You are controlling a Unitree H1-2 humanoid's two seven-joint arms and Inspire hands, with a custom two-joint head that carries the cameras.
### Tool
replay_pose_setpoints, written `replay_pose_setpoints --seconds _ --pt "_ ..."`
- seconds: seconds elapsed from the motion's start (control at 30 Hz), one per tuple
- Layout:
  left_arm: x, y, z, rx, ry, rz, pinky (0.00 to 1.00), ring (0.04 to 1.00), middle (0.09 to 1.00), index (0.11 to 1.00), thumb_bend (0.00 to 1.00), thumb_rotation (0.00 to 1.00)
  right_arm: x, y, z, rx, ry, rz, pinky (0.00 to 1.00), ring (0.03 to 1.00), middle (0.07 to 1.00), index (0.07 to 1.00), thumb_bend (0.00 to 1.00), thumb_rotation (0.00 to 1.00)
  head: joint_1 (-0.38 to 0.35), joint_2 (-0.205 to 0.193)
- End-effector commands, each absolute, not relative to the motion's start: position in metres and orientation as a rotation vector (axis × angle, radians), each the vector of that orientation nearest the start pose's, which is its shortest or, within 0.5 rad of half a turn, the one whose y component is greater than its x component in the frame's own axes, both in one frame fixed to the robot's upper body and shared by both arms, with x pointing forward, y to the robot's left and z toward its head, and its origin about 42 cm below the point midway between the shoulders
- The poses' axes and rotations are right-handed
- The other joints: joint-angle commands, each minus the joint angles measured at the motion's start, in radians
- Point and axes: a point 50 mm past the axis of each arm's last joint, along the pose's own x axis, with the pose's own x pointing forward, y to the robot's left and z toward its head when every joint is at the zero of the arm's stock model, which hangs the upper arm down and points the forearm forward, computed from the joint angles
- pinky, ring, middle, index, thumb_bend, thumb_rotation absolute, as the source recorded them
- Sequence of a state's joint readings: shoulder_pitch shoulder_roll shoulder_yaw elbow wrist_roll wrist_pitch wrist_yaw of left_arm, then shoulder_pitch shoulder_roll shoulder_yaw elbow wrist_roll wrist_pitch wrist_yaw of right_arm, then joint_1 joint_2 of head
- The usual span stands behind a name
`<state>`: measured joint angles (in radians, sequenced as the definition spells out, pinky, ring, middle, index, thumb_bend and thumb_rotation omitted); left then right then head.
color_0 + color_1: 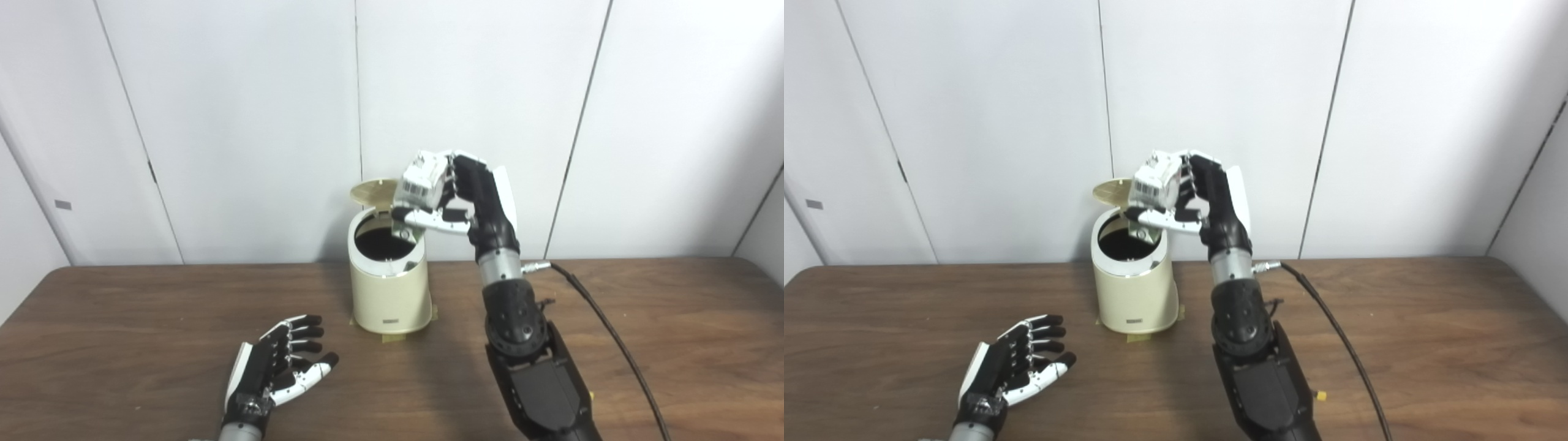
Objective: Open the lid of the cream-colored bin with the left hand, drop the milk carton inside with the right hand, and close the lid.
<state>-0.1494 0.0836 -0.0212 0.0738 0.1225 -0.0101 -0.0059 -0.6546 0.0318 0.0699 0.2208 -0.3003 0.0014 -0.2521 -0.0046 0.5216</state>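
Observation:
The cream-colored bin stands at the back middle of the wooden table, its round lid tipped up and open behind the dark opening. My right hand is raised over the bin's right rim and is shut on the white milk carton, which hangs tilted just above the opening. My left hand hovers low over the table to the front left of the bin, open and empty, fingers spread, apart from the bin. The same scene shows in the right eye view, with the bin and carton.
A black cable runs from my right wrist across the table to the front right. Pale tape marks the bin's base. White wall panels stand close behind the table.

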Motion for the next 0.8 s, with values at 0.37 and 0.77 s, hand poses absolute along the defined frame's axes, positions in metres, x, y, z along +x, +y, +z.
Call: replay_pose_setpoints --seconds 0.37,0.77 --pt "0.338 0.224 0.132 0.225 -0.122 -0.05 0.58 0.657 0.705 0.722 0.63 0.1 0.451 -0.108 0.306 -0.225 -0.571 -0.057 0.28 0.329 0.46 0.503 0.53 0.0 0.004 0.01" --pt "0.337 0.22 0.134 0.223 -0.125 -0.048 0.57 0.655 0.701 0.722 0.63 0.11 0.47 -0.084 0.304 -0.237 -0.527 -0.044 0.24 0.31 0.451 0.509 0.53 0.0 0.02 0.017"
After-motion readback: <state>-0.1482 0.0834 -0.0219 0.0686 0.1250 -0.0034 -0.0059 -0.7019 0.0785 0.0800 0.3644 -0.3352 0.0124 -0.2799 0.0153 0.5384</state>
